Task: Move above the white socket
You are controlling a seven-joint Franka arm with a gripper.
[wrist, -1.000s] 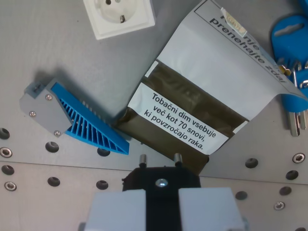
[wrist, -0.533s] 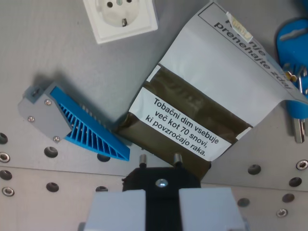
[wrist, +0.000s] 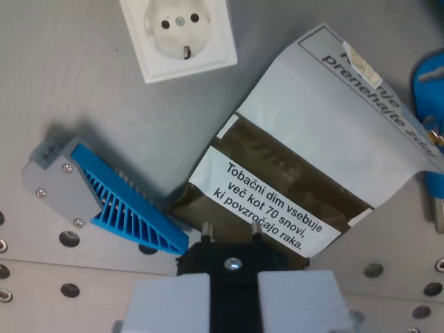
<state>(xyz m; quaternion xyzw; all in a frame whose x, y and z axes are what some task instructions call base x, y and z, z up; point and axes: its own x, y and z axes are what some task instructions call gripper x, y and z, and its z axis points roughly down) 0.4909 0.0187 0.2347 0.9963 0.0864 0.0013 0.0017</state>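
In the wrist view, the white socket [wrist: 179, 36] lies flat on the grey table [wrist: 69, 90] at the top edge, left of centre and well apart from the gripper [wrist: 232, 267] at the bottom, which pinches a black plug [wrist: 232, 258] whose two metal pins point up-frame. Between them a tobacco pouch [wrist: 305, 173] with a printed warning label spreads across the wrist view's right, its lower corner just beside the plug. A blue-and-grey finned part [wrist: 104, 201] lies to the left and a blue object [wrist: 431, 90] is cut off at the right edge.

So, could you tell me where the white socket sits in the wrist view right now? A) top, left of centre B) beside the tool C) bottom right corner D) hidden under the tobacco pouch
A: the white socket lies at the top edge, left of centre, apart from the tobacco pouch.
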